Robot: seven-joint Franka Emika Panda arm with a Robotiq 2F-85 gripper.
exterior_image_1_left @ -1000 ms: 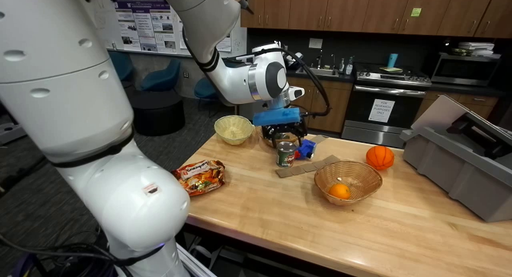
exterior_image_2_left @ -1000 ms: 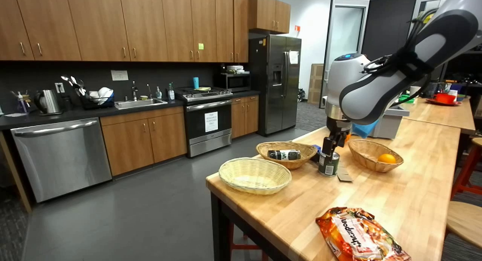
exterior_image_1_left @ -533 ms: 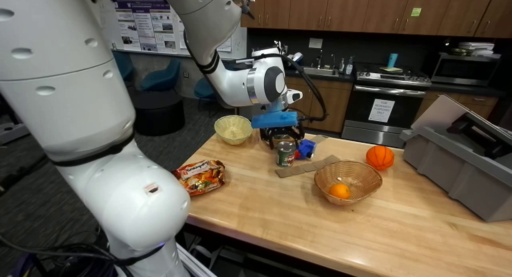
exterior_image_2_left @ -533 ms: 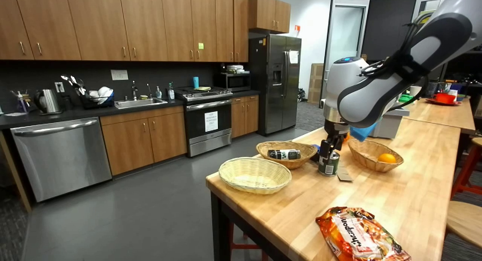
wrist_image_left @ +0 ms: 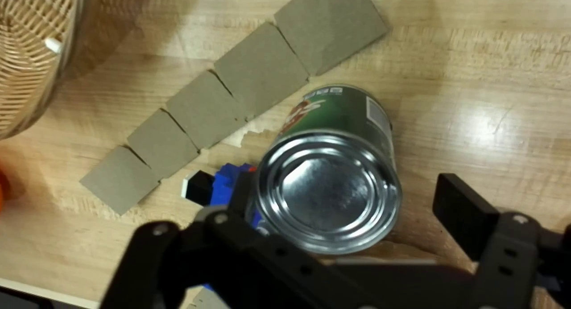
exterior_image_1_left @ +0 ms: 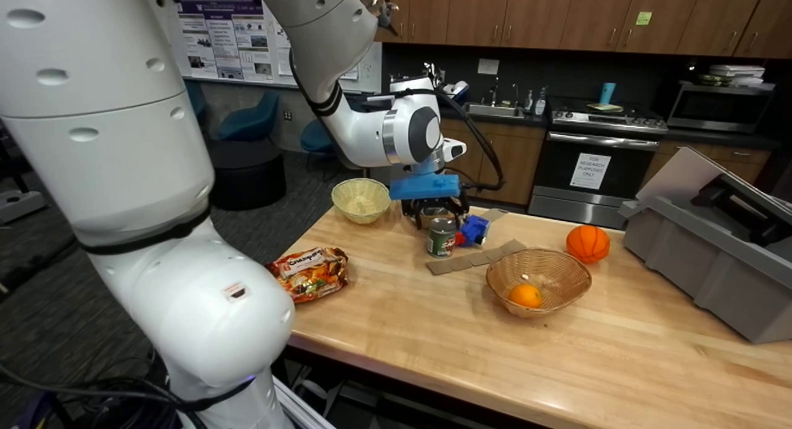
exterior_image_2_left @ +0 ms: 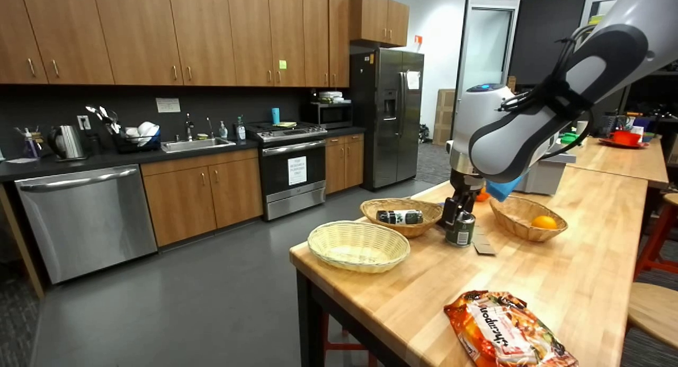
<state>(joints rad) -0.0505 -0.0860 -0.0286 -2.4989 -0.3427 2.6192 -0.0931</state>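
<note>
My gripper (wrist_image_left: pixel 352 204) is open, and its fingers stand on either side of a metal can (wrist_image_left: pixel 325 191) with a green label. In the wrist view the left finger is against or very near the can's rim. The right finger (wrist_image_left: pixel 466 215) stands apart from it with a gap. The can stands upright on the wooden table, just under the gripper in both exterior views (exterior_image_1_left: pixel 441 243) (exterior_image_2_left: pixel 460 232). A blue toy-like object (exterior_image_1_left: pixel 475 230) with red and black parts lies beside the can, partly hidden by the left finger in the wrist view (wrist_image_left: pixel 225 184).
A scored cardboard strip (exterior_image_1_left: pixel 476 260) lies by the can. A brown basket (exterior_image_1_left: pixel 560 274) holds an orange (exterior_image_1_left: pixel 525 296). Another basket (exterior_image_2_left: pixel 378 206) holds a dark cylinder (exterior_image_2_left: pixel 400 217). A pale basket (exterior_image_2_left: pixel 358 250), noodle packet (exterior_image_1_left: pixel 309 274), orange ball (exterior_image_1_left: pixel 587 244) and grey bin (exterior_image_1_left: pixel 699 280) also stand about.
The gripper has moved slightly lower and toward the pale basket. The can has shifted and turned a little in the last half second. The other things have not moved.
</note>
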